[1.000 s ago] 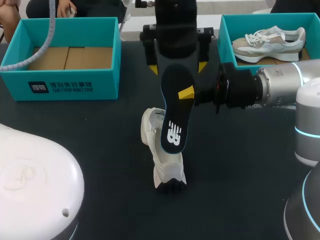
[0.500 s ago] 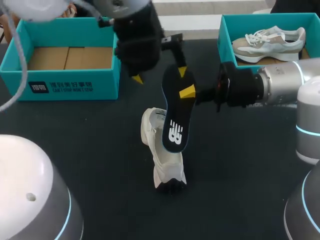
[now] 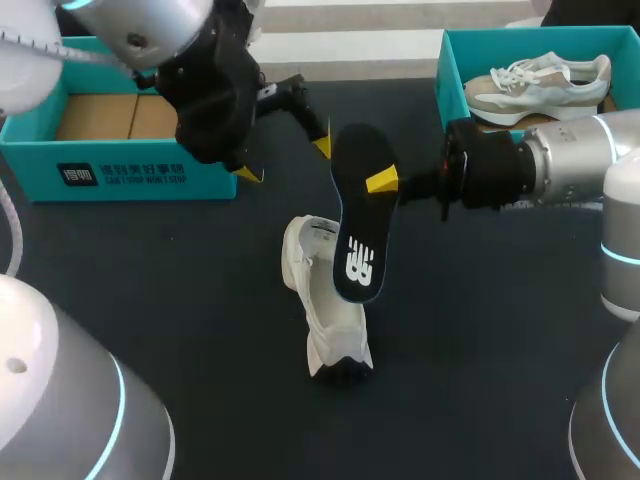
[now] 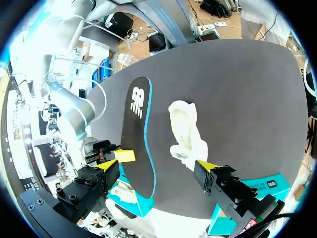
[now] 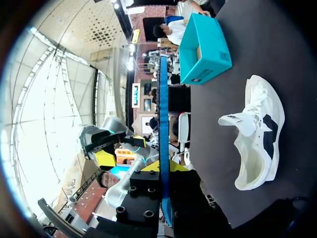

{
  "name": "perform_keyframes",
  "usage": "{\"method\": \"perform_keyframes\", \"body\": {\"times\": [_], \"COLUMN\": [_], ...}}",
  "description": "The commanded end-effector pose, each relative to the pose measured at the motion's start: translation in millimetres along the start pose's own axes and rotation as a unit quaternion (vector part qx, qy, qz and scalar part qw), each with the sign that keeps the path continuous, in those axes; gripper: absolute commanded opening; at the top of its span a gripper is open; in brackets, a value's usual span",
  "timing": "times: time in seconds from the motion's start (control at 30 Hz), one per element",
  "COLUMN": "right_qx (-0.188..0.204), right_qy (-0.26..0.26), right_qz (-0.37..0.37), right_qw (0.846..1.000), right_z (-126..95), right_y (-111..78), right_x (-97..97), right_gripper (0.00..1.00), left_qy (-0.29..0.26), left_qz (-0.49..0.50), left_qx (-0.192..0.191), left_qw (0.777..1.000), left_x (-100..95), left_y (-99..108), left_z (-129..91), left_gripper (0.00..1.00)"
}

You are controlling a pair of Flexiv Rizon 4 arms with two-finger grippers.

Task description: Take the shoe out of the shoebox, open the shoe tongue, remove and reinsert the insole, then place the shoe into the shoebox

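My right gripper [image 3: 385,182] pinches the insole [image 3: 358,215] by its edge, somewhat below its upper end, with the fingers pressed onto it from both sides. In the right wrist view the insole appears edge-on, as a thin blue line running out between them. The insole is a long, flat, round-ended sheet, matte black with a bright blue rim and a white printed mark toward its lower end. It hangs tilted, nearly upright, over the table [image 3: 480,330]. In the head view its lower end overlaps the shoe [image 3: 322,300]; I cannot tell whether the two touch. The shoe is white and soft-looking, with a thick moulded sole showing dark patches, and it lies on the table near the middle. My left gripper [image 3: 286,160] is spread wide and holds nothing. It is up and to the left of the insole, just in front of the teal shoebox [image 3: 140,165], a rigid open-topped box with a brown cardboard floor. A second shoebox [image 3: 452,85], also teal, sits at the far right and holds a second shoe [image 3: 545,80], grey and white with laces. The table surface is dark, matte and even.
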State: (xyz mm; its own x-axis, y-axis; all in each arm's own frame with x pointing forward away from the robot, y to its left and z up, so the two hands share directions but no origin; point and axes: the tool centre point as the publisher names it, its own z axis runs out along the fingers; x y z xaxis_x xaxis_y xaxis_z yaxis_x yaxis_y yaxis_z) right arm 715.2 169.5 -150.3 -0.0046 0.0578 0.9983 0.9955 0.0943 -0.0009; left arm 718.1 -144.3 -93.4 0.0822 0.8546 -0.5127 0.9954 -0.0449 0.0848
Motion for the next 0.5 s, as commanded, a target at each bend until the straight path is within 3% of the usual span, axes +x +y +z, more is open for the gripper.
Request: {"method": "perform_keyframes", "body": {"times": [0.03, 0.1, 0.17, 0.23, 0.5], "right_qx": [-0.001, -0.004, -0.007, -0.009, -0.015], "right_qy": [0.002, 0.004, 0.006, 0.007, 0.011], "right_qz": [-0.001, -0.004, -0.004, -0.005, -0.005], "right_qw": [1.000, 1.000, 1.000, 1.000, 1.000], "right_z": [2, 3, 4, 5, 7], "right_y": [-0.3, -1.2, -2.3, -3.7, -5.0], "right_x": [-1.4, -2.0, -2.8, -4.0, -6.8], "right_gripper": [0.00, 0.00, 0.00, 0.00, 0.00], "left_qy": [-0.067, -0.067, -0.109, -0.141, -0.255], "left_qz": [0.001, 0.001, -0.015, -0.013, -0.063], "left_qx": [-0.003, -0.003, -0.004, -0.039, -0.083], "left_qw": [0.998, 0.998, 0.994, 0.989, 0.961], "left_x": [5.1, 5.1, 6.5, 12.1, 27.1], "left_y": [-2, -2, -1, 2, 9], "left_z": [2, 2, 12, 22, 38], "left_gripper": [1.00, 1.00, 1.00, 1.00, 1.00]}}
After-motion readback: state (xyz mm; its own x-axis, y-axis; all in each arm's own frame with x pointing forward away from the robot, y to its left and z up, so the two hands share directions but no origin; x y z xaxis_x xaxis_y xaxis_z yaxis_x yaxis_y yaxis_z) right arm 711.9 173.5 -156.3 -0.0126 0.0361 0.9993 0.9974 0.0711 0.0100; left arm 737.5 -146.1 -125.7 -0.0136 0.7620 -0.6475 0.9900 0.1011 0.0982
